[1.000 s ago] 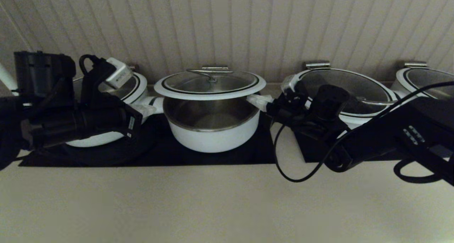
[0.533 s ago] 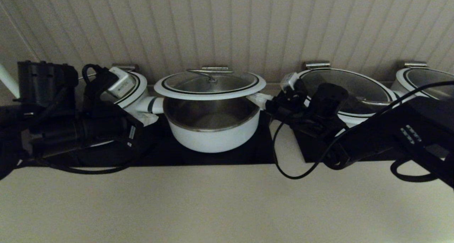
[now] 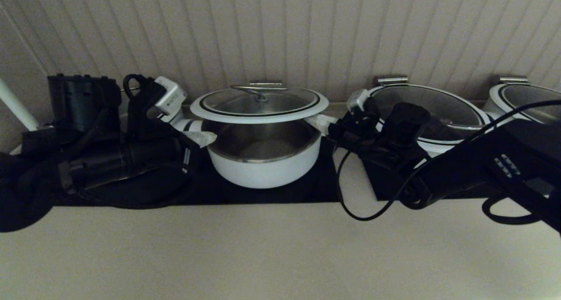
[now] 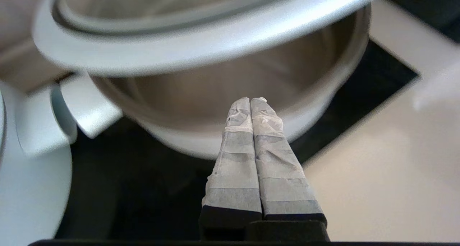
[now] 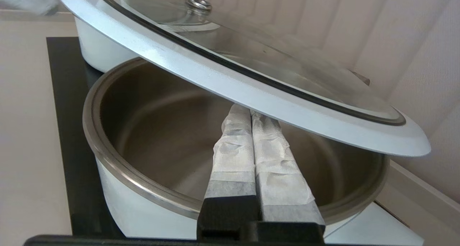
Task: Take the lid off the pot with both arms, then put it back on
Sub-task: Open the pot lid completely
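Lid (image 3: 259, 104) above pot (image 3: 263, 160), tilted over pressed-together right tool (image 5: 250, 113); left tool (image 4: 250, 100) likewise, lower.

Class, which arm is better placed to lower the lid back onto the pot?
Right: the right gripper, shut, sits under the lid rim above the pot; the left gripper, also shut, is lower, outside the pot's wall.

Beige counter (image 3: 263, 247) carries a black mat (image 3: 307, 190) under the pot (image 3: 263, 168).
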Tool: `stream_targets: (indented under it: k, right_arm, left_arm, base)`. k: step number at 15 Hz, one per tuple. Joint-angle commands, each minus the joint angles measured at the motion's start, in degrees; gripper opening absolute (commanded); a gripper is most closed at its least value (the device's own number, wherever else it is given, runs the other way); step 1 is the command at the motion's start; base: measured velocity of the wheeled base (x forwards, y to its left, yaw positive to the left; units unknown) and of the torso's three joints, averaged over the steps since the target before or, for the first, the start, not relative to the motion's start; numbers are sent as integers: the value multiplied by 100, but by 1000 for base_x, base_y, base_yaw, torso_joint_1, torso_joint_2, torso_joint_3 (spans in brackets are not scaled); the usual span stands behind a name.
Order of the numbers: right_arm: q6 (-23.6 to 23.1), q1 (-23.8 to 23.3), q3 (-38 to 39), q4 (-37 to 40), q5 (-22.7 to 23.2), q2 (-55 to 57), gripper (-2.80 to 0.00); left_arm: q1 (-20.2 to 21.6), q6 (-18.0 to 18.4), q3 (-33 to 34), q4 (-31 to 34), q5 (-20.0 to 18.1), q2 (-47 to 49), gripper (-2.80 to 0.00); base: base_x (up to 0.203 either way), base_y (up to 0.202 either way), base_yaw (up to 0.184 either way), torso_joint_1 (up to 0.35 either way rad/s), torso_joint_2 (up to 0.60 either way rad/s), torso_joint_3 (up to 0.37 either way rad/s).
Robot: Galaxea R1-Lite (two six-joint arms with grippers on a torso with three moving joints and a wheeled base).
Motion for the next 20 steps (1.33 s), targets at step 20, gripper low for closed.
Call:
stream_targets:
  k: [20]
  right_arm:
    - [-131,-787,2188,-276,37,-1293,-280]
  left_arm:
    - [-15,-175,-373,-478,25,617,-280]
  base:
    - [0,0,0,0,0,0]
